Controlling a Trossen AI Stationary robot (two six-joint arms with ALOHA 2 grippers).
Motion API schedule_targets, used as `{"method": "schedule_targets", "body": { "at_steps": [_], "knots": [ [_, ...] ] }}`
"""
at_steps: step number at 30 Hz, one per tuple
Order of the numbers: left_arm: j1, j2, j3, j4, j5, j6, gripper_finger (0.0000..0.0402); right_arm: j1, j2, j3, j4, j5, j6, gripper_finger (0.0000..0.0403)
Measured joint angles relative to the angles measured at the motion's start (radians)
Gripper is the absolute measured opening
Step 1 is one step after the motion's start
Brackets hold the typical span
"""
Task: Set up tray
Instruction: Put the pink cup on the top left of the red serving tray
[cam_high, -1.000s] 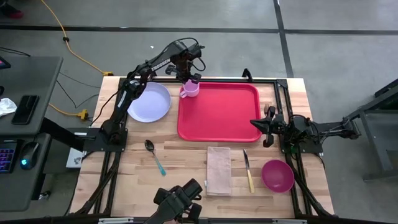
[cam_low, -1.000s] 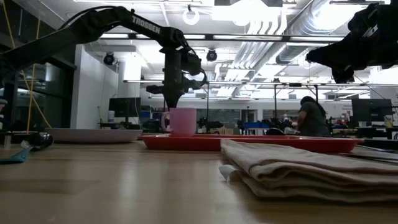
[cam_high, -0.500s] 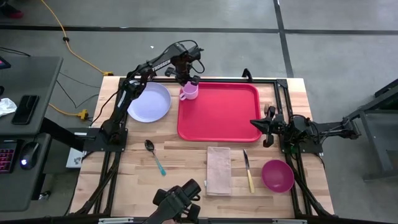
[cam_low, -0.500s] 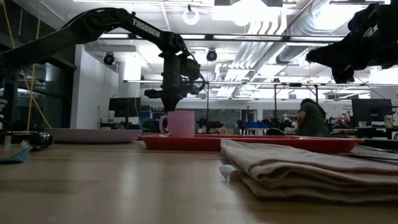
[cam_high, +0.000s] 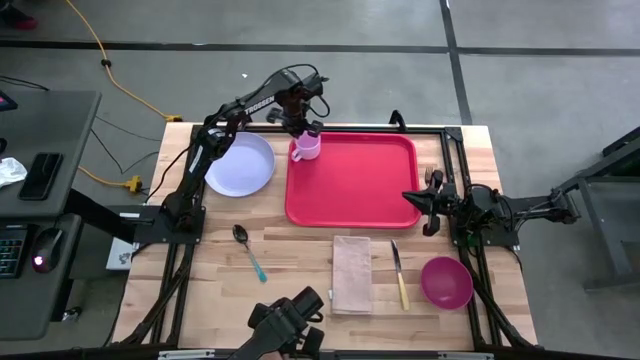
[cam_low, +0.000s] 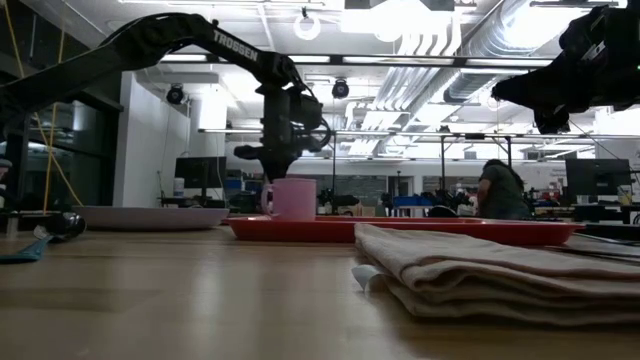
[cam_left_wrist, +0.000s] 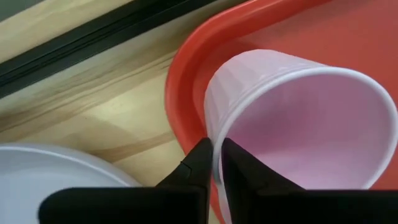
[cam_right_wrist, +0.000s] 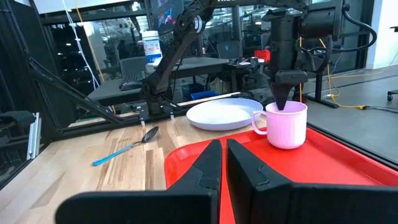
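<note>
The table (cam_high: 300, 250) is of light wood with a black frame around it. The tray (cam_high: 355, 185) lies at its far side, between the 2 arms. A pink cup (cam_high: 306, 147) stands in the tray's far left corner. The left gripper (cam_left_wrist: 214, 163) is at the cup's rim, 1 finger on each side, slightly parted. The right gripper (cam_high: 412, 198), closed and empty, waits at the tray's right edge. Behind is a workshop with ceiling pipes (cam_low: 450, 45), and a person (cam_low: 500, 190) far back.
</note>
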Motion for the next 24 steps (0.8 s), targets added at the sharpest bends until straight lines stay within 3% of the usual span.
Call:
{"method": "schedule_targets", "body": {
  "at_steps": [24],
  "knots": [
    [0.001,0.000,0.000,0.015,0.020,0.035,0.0072,0.000,0.000,0.000,0.000,-0.003,0.003,0.0000]
  ]
}}
